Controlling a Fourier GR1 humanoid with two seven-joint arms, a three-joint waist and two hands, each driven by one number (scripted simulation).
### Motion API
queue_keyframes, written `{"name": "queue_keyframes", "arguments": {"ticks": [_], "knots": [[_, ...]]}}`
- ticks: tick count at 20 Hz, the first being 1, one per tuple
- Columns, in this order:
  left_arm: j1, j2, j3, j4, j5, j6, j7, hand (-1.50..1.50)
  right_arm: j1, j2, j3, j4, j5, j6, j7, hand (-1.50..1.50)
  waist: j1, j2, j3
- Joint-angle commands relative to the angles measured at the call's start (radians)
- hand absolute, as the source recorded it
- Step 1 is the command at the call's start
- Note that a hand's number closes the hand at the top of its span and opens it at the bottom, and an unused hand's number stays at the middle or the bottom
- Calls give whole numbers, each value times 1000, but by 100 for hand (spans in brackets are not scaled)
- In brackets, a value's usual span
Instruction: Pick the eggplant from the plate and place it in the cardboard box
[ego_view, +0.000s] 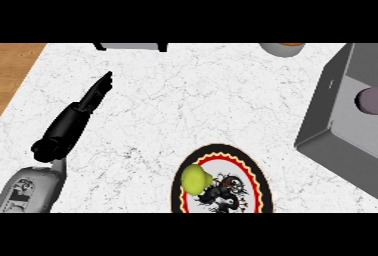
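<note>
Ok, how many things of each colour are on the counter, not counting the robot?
Grey: 1, box
Purplish: 1, lump in the box
Patterned: 1, plate
Yellow-green: 1, fruit on the plate
Dark: 1, thing at the top edge
Pale: 1, pot at the top edge
Total: 6

Left robot hand (70, 122) outstretched (fingers straight), holding nothing.

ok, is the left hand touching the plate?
Apart. The head view shows the left hand lying well to the left of the plate, with a wide stretch of white counter between them.
</note>
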Motion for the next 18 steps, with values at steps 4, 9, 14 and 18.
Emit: {"name": "queue_keyframes", "arguments": {"ticks": [4,9,14,18], "knots": [[-15,-2,7,-30,12,-24,40,0,-105,-47,45,257,74,122,-303,-150,6,1,1],[25,-22,-11,-37,-28,7,24,0,-129,-5,-72,307,-46,116,-454,-150,-6,-2,2],[15,-26,12,-2,-16,15,9,0,-202,119,-341,418,-369,260,-369,-150,-26,-7,2],[-32,-6,26,4,-18,3,23,0,-267,90,-465,554,-494,331,-215,-150,-17,0,2]]}}
